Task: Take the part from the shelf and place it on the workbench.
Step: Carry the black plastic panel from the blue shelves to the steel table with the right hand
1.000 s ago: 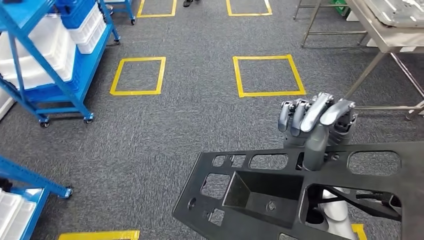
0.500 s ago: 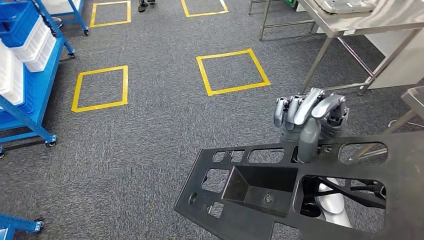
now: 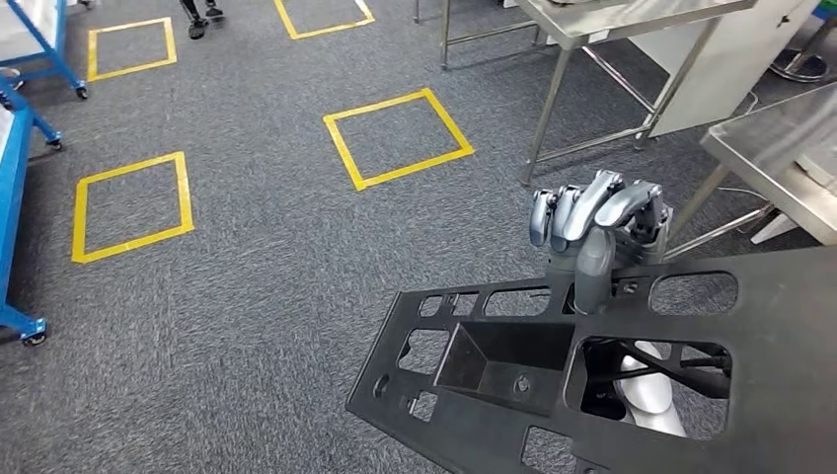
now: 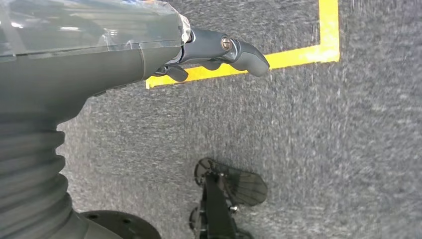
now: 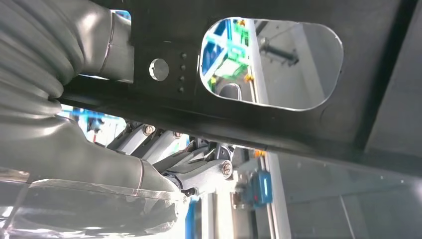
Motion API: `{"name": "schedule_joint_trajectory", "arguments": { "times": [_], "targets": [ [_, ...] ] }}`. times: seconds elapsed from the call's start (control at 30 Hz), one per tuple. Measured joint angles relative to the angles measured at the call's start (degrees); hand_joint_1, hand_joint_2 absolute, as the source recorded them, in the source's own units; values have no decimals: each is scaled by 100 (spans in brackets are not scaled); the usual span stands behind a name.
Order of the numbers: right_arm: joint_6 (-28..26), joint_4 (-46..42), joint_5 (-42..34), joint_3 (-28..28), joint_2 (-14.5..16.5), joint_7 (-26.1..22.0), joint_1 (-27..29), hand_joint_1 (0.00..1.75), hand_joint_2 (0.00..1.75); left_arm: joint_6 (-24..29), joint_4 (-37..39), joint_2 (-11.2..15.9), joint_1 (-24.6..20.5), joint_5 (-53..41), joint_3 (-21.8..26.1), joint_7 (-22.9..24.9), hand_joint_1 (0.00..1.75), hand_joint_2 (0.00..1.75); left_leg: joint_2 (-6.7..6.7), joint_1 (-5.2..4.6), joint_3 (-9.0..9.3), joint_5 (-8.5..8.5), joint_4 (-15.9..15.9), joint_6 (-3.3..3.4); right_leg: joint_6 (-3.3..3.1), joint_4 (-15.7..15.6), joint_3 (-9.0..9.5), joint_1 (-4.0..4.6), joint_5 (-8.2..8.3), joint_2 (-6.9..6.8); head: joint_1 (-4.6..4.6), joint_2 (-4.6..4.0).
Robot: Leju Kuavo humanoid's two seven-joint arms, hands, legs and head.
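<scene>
Head view, nearest the body: the part (image 3: 632, 395), a flat black panel with many cut-outs and a sunken box-shaped pocket, is carried roughly level in front of the torso, clear of the floor. It spans from about the middle of the picture to its right edge.

Right hand (image 3: 597, 242): at the panel's far edge. Thumb lies down over the top face, the other fingers are curled together at the rim. Right wrist view gives the underside: fingers (image 5: 164, 149) tucked beneath a rib of the panel, beside an oval opening. So this hand is clamped on the part at a bar between two cut-outs.

Left hand (image 4: 219, 50): hangs over the carpet by a yellow tape line (image 4: 298, 56). Nothing in it; the visible fingers point out, loosely extended and apart.

Handling, judged: the panel keeps its shape though held at one spot, so it is stiff. It looks like moulded plastic or composite, probably moderate in weight, yet wide and off-balance from a single hold; expect leverage on the wrist and some swing. The smooth face may slip. Ribs and cut-out edges give the best purchase, and a second hold on the near edge would steady it.

Further off: yellow floor squares (image 3: 398, 137) on grey carpet. Beyond them, a steel worktop (image 3: 612, 18) on thin legs, and the corner of another (image 3: 770, 148) closer on the right. Placement not yet done.
</scene>
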Motion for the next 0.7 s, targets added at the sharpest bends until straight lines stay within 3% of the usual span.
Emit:
{"name": "schedule_joint_trajectory", "arguments": {
  "times": [0.03,0.1,0.17,0.23,0.27,0.3,0.37,0.4,0.43,0.47,0.5,0.53,0.6,0.67,0.7],
  "targets": [
    [14,3,1,0,0,-1,-2,175,175,7,-1,-3,-11,2,4,3,0,175,-33,13,8,-37,26,-34,-32,-22,6,-9,13,69,-1,0],
    [41,14,1,0,4,-2,-17,175,175,27,-1,-15,-19,5,18,4,0,175,-304,51,-107,-257,335,-85,-101,-67,24,-37,45,188,-1,0],
    [77,40,1,1,13,-3,-23,175,175,47,1,-28,-4,2,37,4,0,175,-598,76,-449,-628,1081,-113,-140,-73,20,-32,57,317,-1,-1],
    [117,74,1,1,17,-4,-7,175,175,56,1,-32,21,-9,48,2,0,175,-665,80,-748,-777,1648,-125,-149,-66,17,-17,61,487,-1,-1],
    [129,86,4,1,17,-5,0,175,175,57,1,-32,33,-20,50,1,0,175,-674,81,-763,-683,1629,-121,-147,-59,18,-13,61,575,-1,-1],
    [135,92,9,0,17,-7,6,175,175,56,1,-32,38,-36,50,0,0,175,-700,84,-677,-495,1394,-110,-143,-49,20,-12,61,660,-1,-1],
    [135,93,33,-2,18,-11,12,175,175,48,1,-30,47,-73,50,2,0,175,-975,108,-358,-94,618,-76,-115,-21,8,-9,59,815,-1,-1],
    [132,91,50,-3,20,-13,17,175,175,44,1,-28,48,-91,50,4,0,175,-1126,120,-234,13,322,-60,-84,-9,-12,-12,66,889,-1,0],
    [128,88,66,-4,21,-16,26,175,175,41,1,-26,46,-104,50,7,0,175,-1243,123,-165,51,149,-42,-47,-5,-37,-22,78,959,-1,0],
    [125,86,78,-7,23,-20,41,175,175,39,1,-25,39,-115,50,11,0,175,-1265,114,-145,35,101,-18,-2,-9,-60,-34,98,1031,-1,0],
    [122,79,89,-11,24,-23,60,175,175,38,1,-25,28,-123,50,15,0,175,-1195,106,-132,49,78,10,44,-27,-78,-48,122,1107,-1,0],
    [122,70,96,-19,24,-26,78,175,175,34,1,-25,17,-127,50,19,0,175,-1112,107,-115,74,41,49,75,-28,-89,-56,129,1111,-1,-1],
    [123,49,103,-41,24,-34,91,175,175,24,1,-25,8,-132,50,25,0,175,-939,115,-82,129,-46,128,119,187,-202,-34,-20,836,1,-1],
    [125,40,104,-53,25,-41,96,175,175,7,1,-25,14,-137,50,29,0,175,-766,94,-79,145,-76,173,148,856,-519,-27,-386,452,1,-1],
    [125,41,104,-54,26,-42,102,175,175,-2,1,-25,21,-139,50,33,0,175,-675,80,-84,141,-72,180,166,1229,-695,-37,-542,372,1,-1]
  ]
}}
